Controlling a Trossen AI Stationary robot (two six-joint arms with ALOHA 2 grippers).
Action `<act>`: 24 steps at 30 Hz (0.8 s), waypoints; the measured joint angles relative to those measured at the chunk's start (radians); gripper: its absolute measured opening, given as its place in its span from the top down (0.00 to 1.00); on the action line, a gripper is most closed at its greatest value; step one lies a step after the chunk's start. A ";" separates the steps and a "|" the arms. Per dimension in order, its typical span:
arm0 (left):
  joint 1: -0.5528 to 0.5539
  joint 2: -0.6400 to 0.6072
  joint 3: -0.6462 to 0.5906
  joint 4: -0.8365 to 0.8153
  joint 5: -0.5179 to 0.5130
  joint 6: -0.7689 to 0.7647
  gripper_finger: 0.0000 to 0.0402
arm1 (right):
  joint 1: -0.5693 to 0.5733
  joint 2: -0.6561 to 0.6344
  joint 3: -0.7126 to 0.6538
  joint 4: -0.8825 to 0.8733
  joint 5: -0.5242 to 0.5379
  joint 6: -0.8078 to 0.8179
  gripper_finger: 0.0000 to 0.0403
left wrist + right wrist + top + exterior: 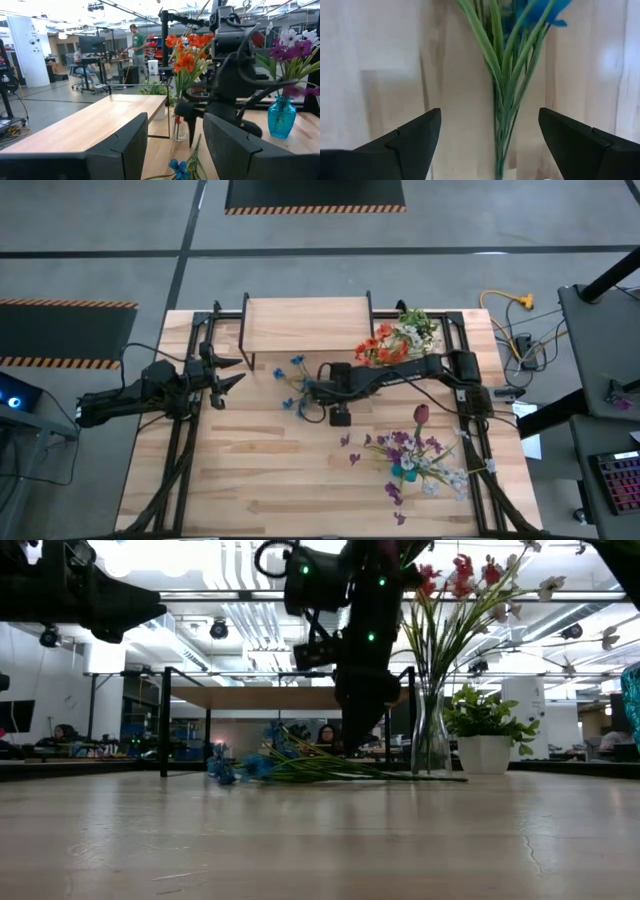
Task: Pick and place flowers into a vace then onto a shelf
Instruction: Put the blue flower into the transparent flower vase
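Observation:
A bunch of blue flowers [293, 386] on green stems lies flat on the table in front of the shelf [305, 320]. My right gripper [318, 392] points down over the stem end, open. In the right wrist view the stems [504, 100] run between its two fingers, and the gripper [490, 137] touches nothing. The low view shows the bunch [250, 765] lying under the gripper [365, 735]. My left gripper [228, 377] waits open at the table's left, level, facing the shelf [100, 120].
A glass vase [432, 735] with orange and white flowers [395, 340] stands right of the shelf, beside a small potted plant [485, 740]. A blue vase [282, 117] with purple and white flowers [415, 460] stands at the near right. Bare wood lies at the near left.

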 joint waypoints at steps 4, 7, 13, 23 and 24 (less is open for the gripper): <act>0.000 0.000 0.000 0.000 0.000 0.000 0.56 | -0.023 0.030 -0.005 -0.001 -0.004 0.000 0.19; 0.000 0.000 0.000 -0.001 0.000 0.000 0.56 | -0.038 0.058 -0.006 -0.001 -0.031 -0.008 0.19; 0.000 0.000 0.000 -0.008 -0.001 0.000 0.56 | -0.050 0.086 -0.002 0.005 -0.069 -0.042 0.19; 0.000 0.000 0.000 -0.008 0.000 0.000 0.56 | -0.049 0.079 -0.001 0.003 -0.078 -0.052 0.23; 0.000 0.000 0.000 -0.008 0.000 0.000 0.56 | -0.049 0.080 -0.001 0.000 -0.080 -0.052 0.25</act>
